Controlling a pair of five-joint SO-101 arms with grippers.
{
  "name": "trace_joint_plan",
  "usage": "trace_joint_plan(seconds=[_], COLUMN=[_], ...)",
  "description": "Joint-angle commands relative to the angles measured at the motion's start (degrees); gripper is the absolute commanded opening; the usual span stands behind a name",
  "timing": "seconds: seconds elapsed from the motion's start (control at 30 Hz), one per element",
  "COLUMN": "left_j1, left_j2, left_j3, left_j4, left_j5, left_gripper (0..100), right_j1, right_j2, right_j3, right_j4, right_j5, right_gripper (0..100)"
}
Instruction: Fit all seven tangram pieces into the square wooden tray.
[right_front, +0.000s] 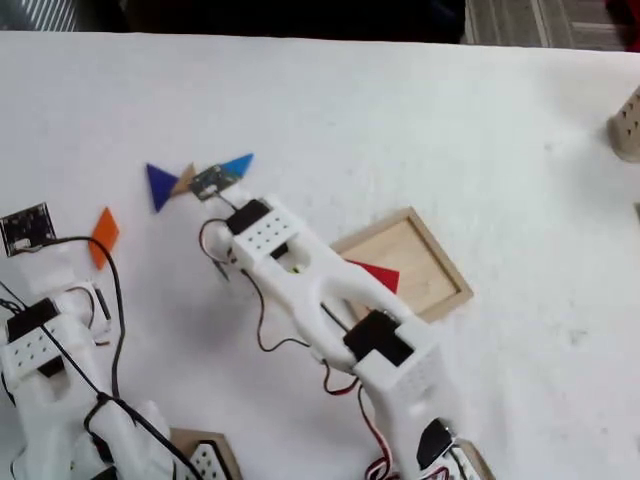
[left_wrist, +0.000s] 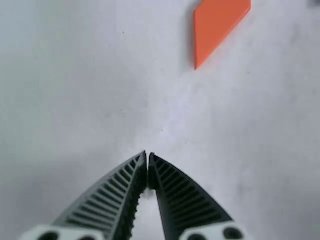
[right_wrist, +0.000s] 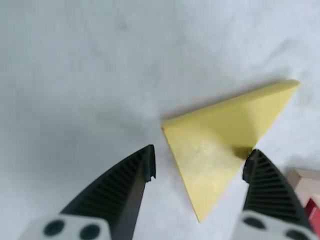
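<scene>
A white table (right_front: 400, 120) with two white robot arms side by side. The right gripper (right_wrist: 200, 159) hangs low over a flat yellow triangle (right_wrist: 220, 135), its ridged black fingers (right_wrist: 127, 182) spread wide. One finger stands off on bare table and the other sits right at the triangle's edge. Whether that finger touches the piece cannot be told. The square wooden tray (right_front: 441, 252) lies just beside this spot, with a red piece (right_front: 378, 273) inside it. The left gripper (left_wrist: 147, 159) is pressed together and empty above bare table, near an orange piece (right_front: 103, 235). A dark blue triangle (right_front: 158, 185) and a light blue piece (right_front: 238, 163) lie apart, farther up the table. Most pieces are outside the tray, so the task looks to be at an early stage. The main risk seems to be the uneven straddle. If the fingers come together now, the near one would likely reach the triangle first and push or spin it. A thin piece lying flat could also slip from the pinch, or catch on the tray's raised rim when it is carried over.
</scene>
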Motion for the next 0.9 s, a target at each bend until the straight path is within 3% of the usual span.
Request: trace_joint_plan(seconds=[0.0,0.87], left_j1=[0.84,0.92], left_j2=[-1.45,-1.45], left_j3=[-0.26,-0.18], left_j4=[-1.14,-1.14], left_j5=[-0.7,-0.7], left_gripper=[2,2], right_j1=[-1.1,-1.71], right_j2=[-5.05,5.05], right_j3=[-1.58,-3.78], right_j4=[-0.48,0.92], right_j5=[-0.18,-0.09], right_gripper=[27.9,27.9])
